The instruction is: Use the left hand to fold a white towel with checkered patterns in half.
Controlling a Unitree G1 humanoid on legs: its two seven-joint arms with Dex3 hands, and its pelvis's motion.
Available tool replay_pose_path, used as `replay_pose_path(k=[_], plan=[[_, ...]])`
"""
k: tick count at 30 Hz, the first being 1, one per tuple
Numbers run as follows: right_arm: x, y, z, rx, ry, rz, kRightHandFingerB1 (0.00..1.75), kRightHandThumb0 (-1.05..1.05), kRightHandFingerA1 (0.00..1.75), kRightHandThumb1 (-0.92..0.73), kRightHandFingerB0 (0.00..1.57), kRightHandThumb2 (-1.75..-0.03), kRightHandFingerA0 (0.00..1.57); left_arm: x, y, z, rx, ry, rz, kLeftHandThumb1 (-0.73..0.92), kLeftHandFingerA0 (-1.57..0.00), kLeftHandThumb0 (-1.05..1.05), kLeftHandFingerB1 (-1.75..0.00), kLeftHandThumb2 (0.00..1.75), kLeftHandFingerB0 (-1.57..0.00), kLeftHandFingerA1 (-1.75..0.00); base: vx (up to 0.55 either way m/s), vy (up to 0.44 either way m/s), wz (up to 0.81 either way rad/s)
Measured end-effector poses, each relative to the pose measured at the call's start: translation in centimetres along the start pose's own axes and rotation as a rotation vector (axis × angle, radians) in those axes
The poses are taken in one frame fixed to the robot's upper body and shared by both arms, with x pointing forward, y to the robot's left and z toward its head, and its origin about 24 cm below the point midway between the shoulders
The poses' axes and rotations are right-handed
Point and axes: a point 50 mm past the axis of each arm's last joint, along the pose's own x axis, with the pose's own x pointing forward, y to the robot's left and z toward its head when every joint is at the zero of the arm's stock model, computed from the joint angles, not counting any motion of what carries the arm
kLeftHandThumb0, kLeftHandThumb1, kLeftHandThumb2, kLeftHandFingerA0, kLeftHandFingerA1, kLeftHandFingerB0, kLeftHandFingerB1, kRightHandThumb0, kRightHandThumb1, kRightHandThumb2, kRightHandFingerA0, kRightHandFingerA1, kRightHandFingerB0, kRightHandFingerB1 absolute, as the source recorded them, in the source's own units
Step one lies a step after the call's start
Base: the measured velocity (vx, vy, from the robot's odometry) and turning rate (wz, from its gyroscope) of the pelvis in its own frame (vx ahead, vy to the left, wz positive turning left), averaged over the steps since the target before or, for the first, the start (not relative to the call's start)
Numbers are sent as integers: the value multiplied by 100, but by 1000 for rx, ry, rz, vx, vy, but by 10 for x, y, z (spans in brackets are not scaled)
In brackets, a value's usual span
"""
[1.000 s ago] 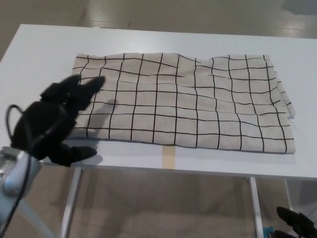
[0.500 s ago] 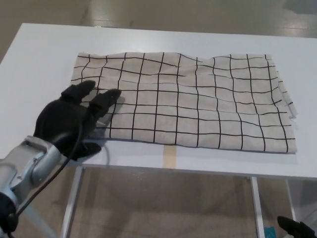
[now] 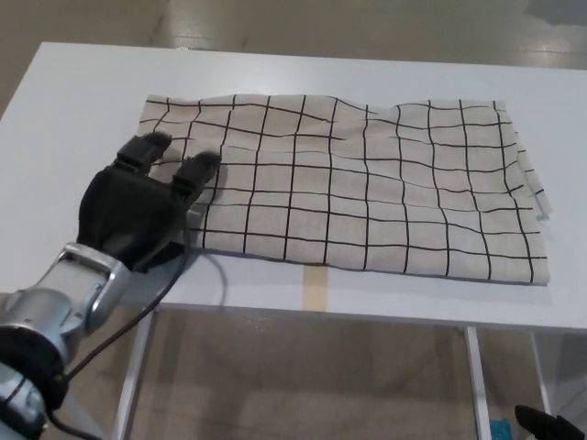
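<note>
Left hand (image 3: 138, 213) on one towel (image 3: 348, 188), fingers apart.

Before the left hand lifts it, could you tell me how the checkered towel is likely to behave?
The checkered towel probably drapes limply: it lies flat with soft ripples. It looks thin, so likely light. On the smooth white table it may slide when the left hand pushes.

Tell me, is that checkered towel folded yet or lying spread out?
Folded: the towel lies flat on the table, a second layer showing at the right edge.

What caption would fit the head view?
Left hand, fingers apart, over the near-left corner of the flat checkered towel on the white table.
</note>
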Motion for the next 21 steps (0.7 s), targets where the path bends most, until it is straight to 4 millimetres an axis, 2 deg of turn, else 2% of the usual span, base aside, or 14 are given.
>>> replay_pose_path(k=[1, 2, 3, 6, 7, 10, 14, 21], plan=[[0, 0, 0, 0, -1, 0, 36, -48, 38, -68, 37, -60, 40, 1, 0, 1, 10, 0, -1, 53, -79, -35, -136, 56, -84, -151, 0, 0, 0], [-1, 0, 0, 0, -1, 0, 36, -48, 38, -68, 37, -60, 40, 3, 0, 1, 20, 0, -3, 55, -76, -30, -165, 56, -75, -175, 0, 0, 0], [-1, 0, 0, 0, -1, -1, 36, -48, 38, -68, 37, -60, 40, 4, 1, 2, 25, 0, -5, 57, -74, -25, -166, 54, -67, -175, 0, 0, 0], [-1, 0, 0, 1, -4, -1, 36, -48, 38, -68, 37, -60, 40, 12, 4, 8, 33, -5, -32, 58, -72, -22, -167, 53, -60, -175, 0, 0, 0], [-1, -1, 1, 1, -5, -2, 36, -48, 38, -68, 37, -60, 40, 13, 5, 9, 33, -7, -36, 58, -69, -17, -174, 55, -49, -175, 0, 0, 0], [0, -1, 2, 1, -9, -2, 36, -49, 38, -68, 37, -60, 39, 16, 7, 12, 25, -10, -45, 61, -68, -15, -174, 54, -45, -175, 0, 0, 0], [1, -1, 4, 4, -14, -1, 36, -49, 38, -68, 38, -60, 39, 17, 9, 12, 12, -10, -52, 61, -70, -16, -175, 54, -45, -175, 0, 0, 0], [2, 0, 5, 26, -19, -1, 37, -49, 38, -68, 38, -60, 38, 16, 12, 5, 4, -6, -48, 61, -76, -17, -172, 56, -59, -175, 0, 0, 0]])
